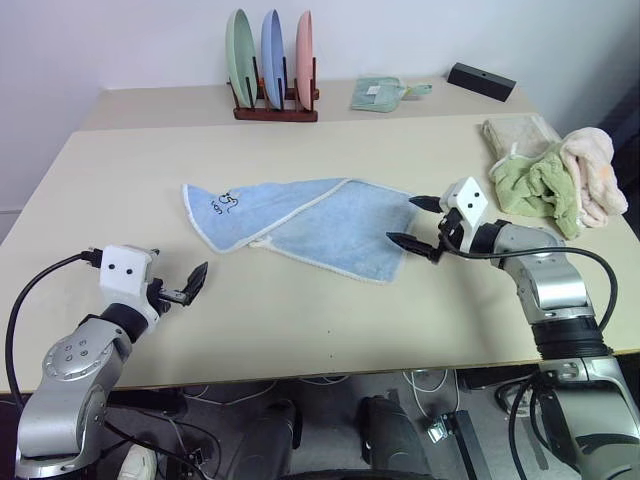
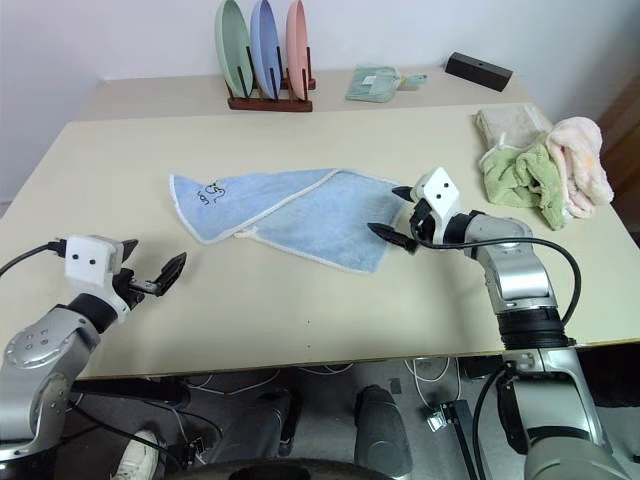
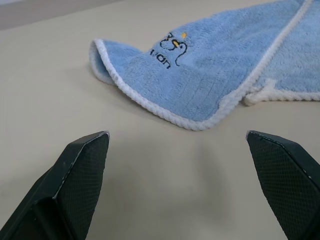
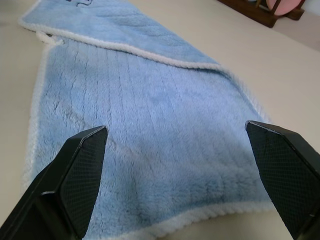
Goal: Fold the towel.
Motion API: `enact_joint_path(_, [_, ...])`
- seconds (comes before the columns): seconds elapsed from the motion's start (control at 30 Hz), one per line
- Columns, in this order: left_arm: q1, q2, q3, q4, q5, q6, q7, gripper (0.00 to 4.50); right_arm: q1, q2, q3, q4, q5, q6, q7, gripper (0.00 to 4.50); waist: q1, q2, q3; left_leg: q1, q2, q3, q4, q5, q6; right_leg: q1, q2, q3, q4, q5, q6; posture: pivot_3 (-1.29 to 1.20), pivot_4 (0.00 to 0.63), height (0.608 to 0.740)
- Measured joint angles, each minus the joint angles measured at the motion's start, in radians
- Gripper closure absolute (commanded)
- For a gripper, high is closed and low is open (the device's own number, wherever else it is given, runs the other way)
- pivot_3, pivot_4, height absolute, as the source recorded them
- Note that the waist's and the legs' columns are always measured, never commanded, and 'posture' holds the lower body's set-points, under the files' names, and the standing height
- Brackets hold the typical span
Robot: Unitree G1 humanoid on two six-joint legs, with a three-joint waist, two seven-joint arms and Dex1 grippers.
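You have the bench [image 1: 300, 320] in front of you, a pale beige top with a second one butted against its far edge. The towel [image 1: 300, 225], light blue terry with a whitish hem, lies flat near the middle of the bench, partly folded over itself, its dark printed mark [image 1: 226, 203] on the end nearer the left edge. By the right edge sits a heap of a lime-green towel [image 1: 525, 183] and a pale pink towel [image 1: 592, 170], touching each other. On the far bench stand a wooden plate rack [image 1: 272, 70] with three upright plates, a small green dustpan [image 1: 378, 92] and a black box [image 1: 481, 80]. Your right gripper [image 1: 421, 220] hangs over the towel's right end, fingers spread wide, holding nothing. Your left gripper [image 1: 190, 282] sits near the front left edge, well apart from the towel, also spread wide and empty.
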Motion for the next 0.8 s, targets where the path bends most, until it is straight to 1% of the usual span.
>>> enact_joint_path(0.5, [-0.014, 0.005, -0.009, 0.005, 0.005, 0.003, 0.004, 0.0, 0.0, 0.008, 0.001, 0.009, 0.002, 0.001, 0.0, 0.0, 0.0, 0.0, 0.0, 0.0, 0.0, 0.001, 0.0, 0.0, 0.0, 0.0, 0.0, 0.0, 0.0, 0.0, 0.0, 0.0, 0.15, 0.74])
enact_joint_path(0.57, [-0.008, 0.023, -0.02, -0.008, 0.002, 0.014, -0.014, 0.0, 0.002, 0.008, 0.001, 0.007, 0.012, 0.027, 0.007, 0.0, 0.0, 0.0, 0.0, 0.0, 0.0, 0.001, 0.0, 0.0, 0.0, 0.0, 0.0, 0.001, 0.0, 0.0, 0.0, 0.0, 0.15, 0.74])
enact_joint_path(0.67, [-0.002, 0.084, -0.064, -0.05, 0.004, 0.023, -0.059, 0.0, 0.022, 0.009, -0.003, -0.021, 0.047, 0.082, 0.016, 0.0, 0.001, 0.001, 0.0, 0.0, 0.0, 0.001, 0.0, 0.0, 0.0, -0.001, 0.0, 0.001, 0.0, 0.0, 0.0, 0.0, 0.15, 0.74])
enact_joint_path(0.77, [-0.019, 0.135, -0.114, -0.054, 0.043, 0.028, -0.073, 0.0, 0.031, 0.008, -0.004, -0.057, 0.06, 0.103, 0.007, 0.0, 0.0, 0.001, 0.001, 0.0, 0.0, 0.002, 0.0, 0.0, 0.0, -0.001, 0.0, 0.001, 0.0, 0.0, 0.0, 0.0, 0.15, 0.74])
enact_joint_path(0.8, [-0.026, 0.17, -0.145, -0.044, 0.079, 0.024, -0.073, 0.0, 0.038, 0.007, -0.005, -0.068, 0.06, 0.106, -0.002, 0.0, 0.0, 0.001, 0.001, 0.0, 0.001, 0.002, 0.0, 0.0, 0.0, -0.001, 0.0, 0.001, 0.0, 0.0, 0.0, 0.0, 0.15, 0.74])
